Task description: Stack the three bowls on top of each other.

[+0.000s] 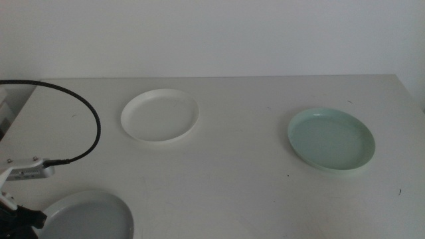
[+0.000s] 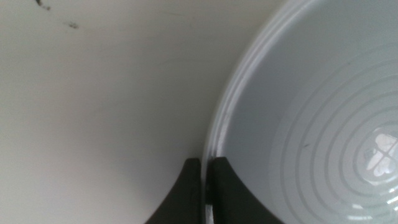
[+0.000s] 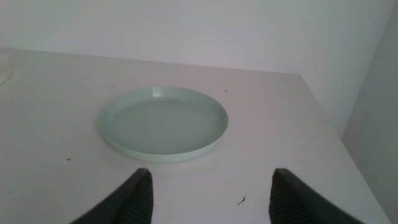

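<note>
A white bowl (image 1: 160, 115) rests on the table at the back left of the middle view. To the right lies the mint green bowl (image 1: 331, 139), which also shows ahead of my right gripper (image 3: 210, 193); that gripper is open, empty and outside the middle view. At the bottom left edge sits the pale grey bowl (image 1: 86, 216). My left gripper (image 1: 20, 216) is at its left rim. Its jaws are shut on the rim of the grey bowl (image 2: 311, 124), one jaw inside and one outside.
A black cable (image 1: 83, 119) loops over the table's left part to the left arm's wrist (image 1: 26, 171). The table's right edge (image 1: 408, 93) runs close past the green bowl. A white wall stands behind the table.
</note>
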